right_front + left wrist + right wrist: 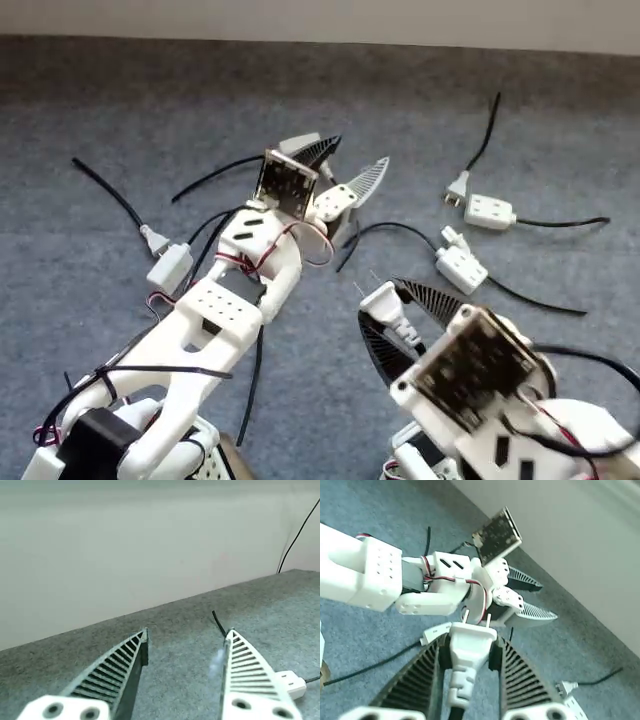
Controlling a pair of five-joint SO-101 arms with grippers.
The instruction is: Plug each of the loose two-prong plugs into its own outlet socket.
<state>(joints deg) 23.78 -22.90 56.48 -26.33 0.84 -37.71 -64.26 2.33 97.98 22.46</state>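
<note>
Insertion is the step in hand, by the look of it. The right pincer (470, 642) is clamped on a white two-prong plug (385, 305), gripping its body. Both prongs stick out free and point roughly toward the left pincer (364, 148), which is close by. The left pincer is spread wide and holds nothing, hanging over the grey carpeted desk (120, 120).

Four white outlet sockets lie on the desk. Two are on the right arm's side of the left pincer: the nearer socket (462, 265) with the nearer plug (452, 238) at its end, and the farther socket (490, 210) with the farther plug (457, 190) at its end. The third socket (170, 268) lies on the opposite side of the left pincer, beside that arm's forearm, with the third plug (153, 238) against it, and the fourth is by the left pincer's dark finger. Whether any of these three plugs is fully seated cannot be told.

The next move probably calls for the right pincer to carry the two-prong plug to a free socket face, most likely on the nearer socket. It would have to turn the prongs square to the slots and push straight in. The sockets lie loose and would likely slide under a push — so the left pincer may need to pin the socket first.

No brand, label or writing can be read on the plugs or sockets.
</note>
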